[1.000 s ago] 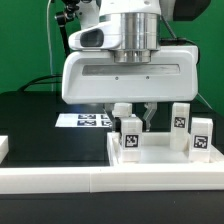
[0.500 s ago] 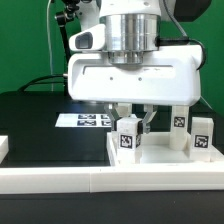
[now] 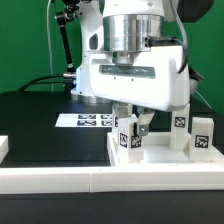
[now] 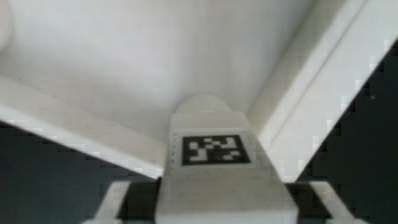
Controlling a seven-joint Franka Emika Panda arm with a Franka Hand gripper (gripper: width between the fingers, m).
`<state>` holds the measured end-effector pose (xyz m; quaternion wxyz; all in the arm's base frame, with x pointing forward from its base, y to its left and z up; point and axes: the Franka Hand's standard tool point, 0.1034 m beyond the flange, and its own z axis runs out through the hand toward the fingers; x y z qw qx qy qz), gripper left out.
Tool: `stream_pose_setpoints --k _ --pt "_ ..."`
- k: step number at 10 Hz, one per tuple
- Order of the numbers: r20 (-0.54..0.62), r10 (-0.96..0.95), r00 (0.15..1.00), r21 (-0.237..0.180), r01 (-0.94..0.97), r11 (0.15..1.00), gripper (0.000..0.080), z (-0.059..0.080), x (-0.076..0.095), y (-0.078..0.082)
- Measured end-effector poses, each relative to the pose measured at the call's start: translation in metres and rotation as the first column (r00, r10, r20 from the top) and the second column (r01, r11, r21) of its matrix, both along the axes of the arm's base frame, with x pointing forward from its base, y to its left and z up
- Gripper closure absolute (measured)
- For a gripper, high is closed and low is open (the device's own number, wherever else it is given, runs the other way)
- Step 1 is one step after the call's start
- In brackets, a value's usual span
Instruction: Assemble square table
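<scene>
My gripper [image 3: 131,127] is shut on a small white tagged leg [image 3: 128,139] and holds it upright in the near left corner of the white square tabletop [image 3: 160,160]. Two more tagged legs [image 3: 180,126] [image 3: 202,135] stand at the tabletop's far right side. In the wrist view the held leg [image 4: 219,150] fills the middle, tag facing the camera, with a finger pressed against each side of it in my gripper [image 4: 222,200]. Behind it lie the tabletop's white surface and raised rim [image 4: 107,70].
The marker board [image 3: 84,120] lies flat on the black table at the exterior view's left of the tabletop. A long low white border wall [image 3: 90,186] runs along the front. A white block end [image 3: 3,148] shows at the left edge.
The hand has turned about its vertical axis and shifted slightly toward the exterior view's right, taking the held leg with it; the leg still stands upright.
</scene>
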<state>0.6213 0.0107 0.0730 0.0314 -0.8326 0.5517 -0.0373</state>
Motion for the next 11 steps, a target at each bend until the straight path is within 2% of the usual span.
stream_pose_setpoints --k 2,4,5,6,7,8,11 --pt "0.002 -0.098 0.995 0.025 0.098 0.995 0.0509 -0.0003 0.0003 -0.0003" --pt "0.001 -0.125 0.992 0.028 0.125 0.992 0.0509 -0.0003 0.0004 0.0" --pt "0.002 -0.096 0.995 0.025 0.096 0.995 0.0453 -0.0006 0.0003 0.0003" --pt "0.003 -0.059 0.998 0.021 0.059 0.998 0.0258 -0.0006 0.0003 0.0002" --pt "0.008 0.014 1.0 0.013 -0.015 1.0 0.0258 -0.0005 0.0006 -0.001" --pt "0.019 0.11 0.994 -0.002 -0.11 0.994 0.0173 -0.0004 0.0016 -0.0021" --pt "0.017 0.425 0.905 -0.038 -0.424 0.905 0.0151 -0.0013 0.0011 0.0045"
